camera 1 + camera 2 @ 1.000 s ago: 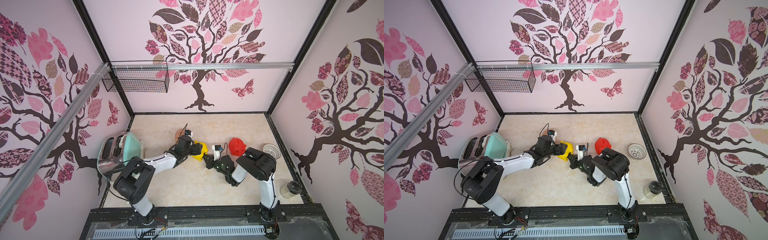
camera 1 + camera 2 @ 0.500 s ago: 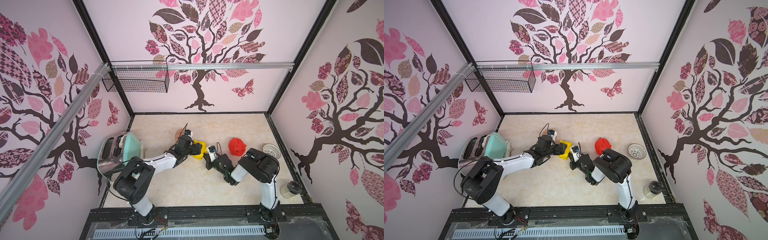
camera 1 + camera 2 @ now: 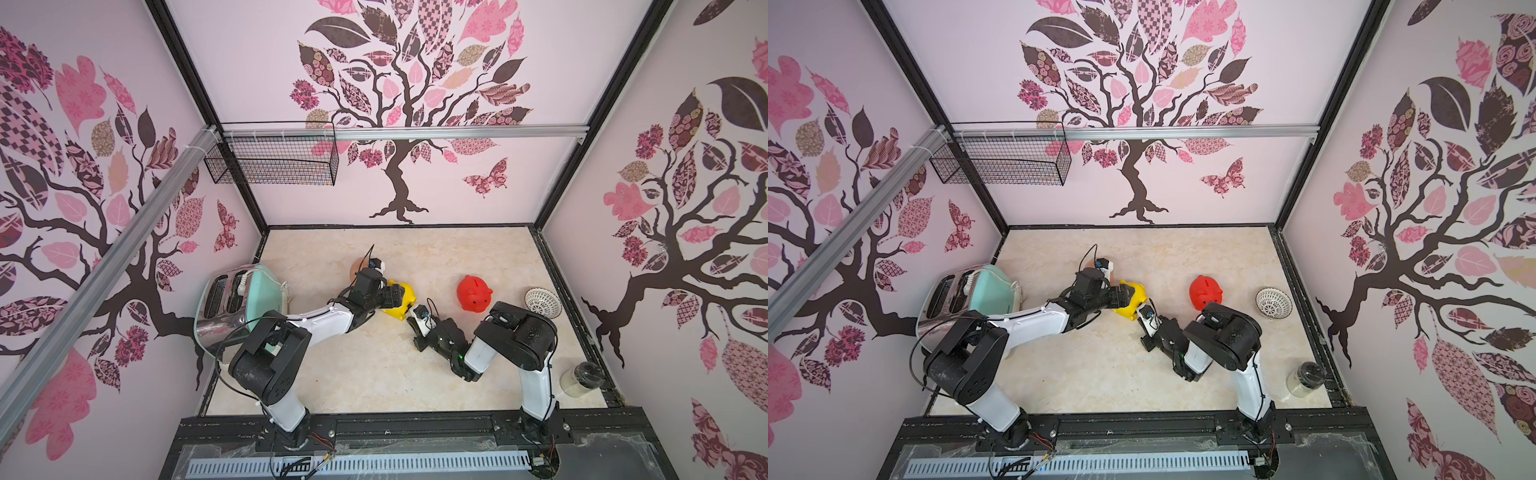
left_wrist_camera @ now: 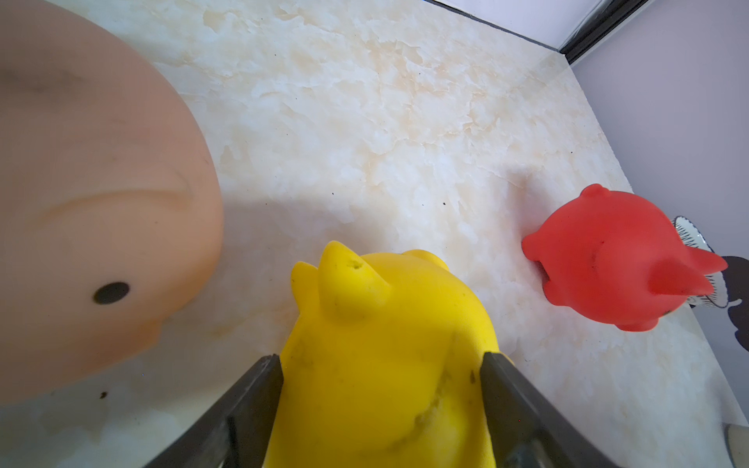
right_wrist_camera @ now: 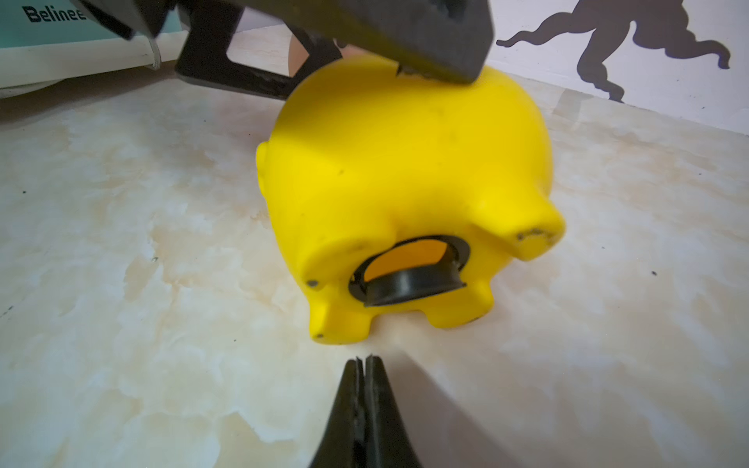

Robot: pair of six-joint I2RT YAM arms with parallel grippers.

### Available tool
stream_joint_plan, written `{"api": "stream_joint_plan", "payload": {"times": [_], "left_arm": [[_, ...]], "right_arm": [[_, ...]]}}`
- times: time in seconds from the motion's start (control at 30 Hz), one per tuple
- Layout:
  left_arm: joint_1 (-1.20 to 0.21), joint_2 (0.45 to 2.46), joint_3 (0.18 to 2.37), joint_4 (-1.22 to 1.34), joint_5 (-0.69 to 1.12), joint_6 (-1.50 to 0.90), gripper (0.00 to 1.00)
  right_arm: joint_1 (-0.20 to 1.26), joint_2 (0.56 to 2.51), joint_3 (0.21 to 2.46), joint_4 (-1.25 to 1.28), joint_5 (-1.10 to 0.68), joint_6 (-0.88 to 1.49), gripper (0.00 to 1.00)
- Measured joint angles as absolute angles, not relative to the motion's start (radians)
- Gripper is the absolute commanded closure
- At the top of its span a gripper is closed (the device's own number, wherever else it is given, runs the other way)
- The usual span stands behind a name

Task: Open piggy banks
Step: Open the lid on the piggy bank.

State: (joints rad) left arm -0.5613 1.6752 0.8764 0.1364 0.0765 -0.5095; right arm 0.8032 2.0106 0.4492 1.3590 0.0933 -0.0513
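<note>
Right wrist view: on the surface (image 5: 121, 243), the yellow piggy bank (image 5: 405, 174), likely light and pliable, sits clamped in the left end effector (image 4: 381, 364); pinch its half-out belly plug (image 5: 409, 285) by the rim; right end effector (image 5: 364, 362) closed, empty.

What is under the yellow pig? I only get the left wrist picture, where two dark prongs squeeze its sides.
Observer: The right wrist view faces its belly. The black plug sits tipped, half out of the hole in the yellow piggy bank.
Operator: Is the other arm pulling that plug?
Observer: No. The right gripper is shut and empty, its tips just short of the plug.
Operator: Is there anything on the table that I miss?
Observer: A mint-green toaster stands at the table's left edge, seen in both top views.
</note>
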Motion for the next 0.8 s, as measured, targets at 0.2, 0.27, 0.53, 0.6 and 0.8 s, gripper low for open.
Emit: {"api": "stream_joint_plan", "payload": {"times": [0.2,0.27,0.53,0.6,0.8], "left_arm": [[-0.561,1.681,0.884,0.134,0.075,-0.511,0.19],[-0.561,1.684,0.888,0.132,0.075,-0.511,0.19],[-0.561,1.681,0.887,0.129,0.076,-0.511,0.19],[-0.561,1.681,0.887,0.129,0.077,-0.51,0.19],[-0.561,1.669,0.877,0.128,0.081,-0.506,0.19]], "right_arm": [[0.751,1.998,0.376,1.454,0.04,0.05,1.0],[0.734,1.998,0.361,1.483,0.028,0.09,1.0],[0.719,1.914,0.313,1.489,0.033,0.245,1.0],[0.719,1.863,0.307,1.441,0.062,0.307,1.0],[0.719,1.674,0.33,1.177,0.125,0.504,0.77]]}}
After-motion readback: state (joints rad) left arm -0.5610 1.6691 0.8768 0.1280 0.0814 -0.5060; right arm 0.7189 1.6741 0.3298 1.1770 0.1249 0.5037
